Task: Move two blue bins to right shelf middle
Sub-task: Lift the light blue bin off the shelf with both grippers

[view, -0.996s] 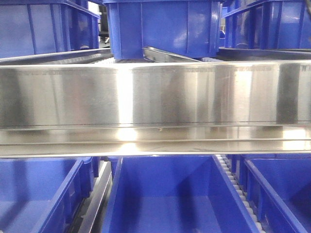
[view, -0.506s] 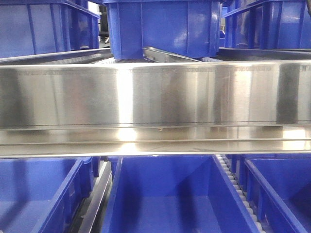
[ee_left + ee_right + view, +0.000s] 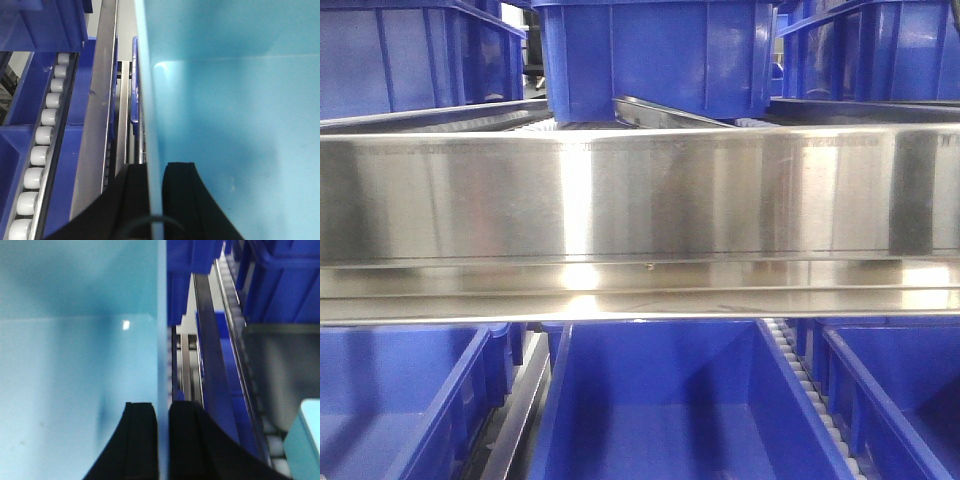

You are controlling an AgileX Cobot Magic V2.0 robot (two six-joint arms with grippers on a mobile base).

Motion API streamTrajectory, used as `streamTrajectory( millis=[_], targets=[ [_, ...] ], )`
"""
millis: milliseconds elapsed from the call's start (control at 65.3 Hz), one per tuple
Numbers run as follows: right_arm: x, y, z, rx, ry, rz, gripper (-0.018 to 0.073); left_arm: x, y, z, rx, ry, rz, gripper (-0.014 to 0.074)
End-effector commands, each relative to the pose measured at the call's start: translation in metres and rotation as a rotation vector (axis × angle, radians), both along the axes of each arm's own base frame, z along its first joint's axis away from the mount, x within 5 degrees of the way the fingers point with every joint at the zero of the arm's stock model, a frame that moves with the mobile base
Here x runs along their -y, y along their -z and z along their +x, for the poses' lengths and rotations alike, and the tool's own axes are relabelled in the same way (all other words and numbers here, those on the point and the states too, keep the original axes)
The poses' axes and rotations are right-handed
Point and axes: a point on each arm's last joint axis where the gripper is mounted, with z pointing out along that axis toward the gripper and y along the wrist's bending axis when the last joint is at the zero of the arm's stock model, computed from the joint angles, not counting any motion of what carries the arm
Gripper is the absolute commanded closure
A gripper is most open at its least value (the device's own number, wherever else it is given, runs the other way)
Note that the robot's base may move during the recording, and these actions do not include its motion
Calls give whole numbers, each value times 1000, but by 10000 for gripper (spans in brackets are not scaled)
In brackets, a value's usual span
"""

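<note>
A pale blue bin [image 3: 235, 115] fills the right of the left wrist view. My left gripper [image 3: 156, 167] is shut on its thin left wall, one finger inside and one outside. In the right wrist view the pale blue bin [image 3: 75, 365] fills the left, and my right gripper [image 3: 162, 405] is shut on its right wall the same way. A corner of another pale blue bin [image 3: 305, 440] shows at the lower right. The front view shows the shiny steel front rail of the right shelf middle [image 3: 640, 200] close up, with no gripper or pale bin in sight.
Dark blue bins sit above the rail [image 3: 660, 50] and below it [image 3: 660, 400], with more on both sides. A white roller track [image 3: 42, 140] and steel rails run left of the held bin. Dark blue bins [image 3: 280, 280] and a roller track [image 3: 232, 295] lie to its right.
</note>
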Motion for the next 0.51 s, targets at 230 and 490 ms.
streamTrajectory(
  millis=[230, 490],
  targets=[
    [-5, -19, 3, 181, -52, 44, 711, 1, -11, -6, 48, 29, -25, 708],
    [-8, -26, 5, 262, -78, 63, 711, 1, -11, -6, 48, 29, -25, 708]
  ],
)
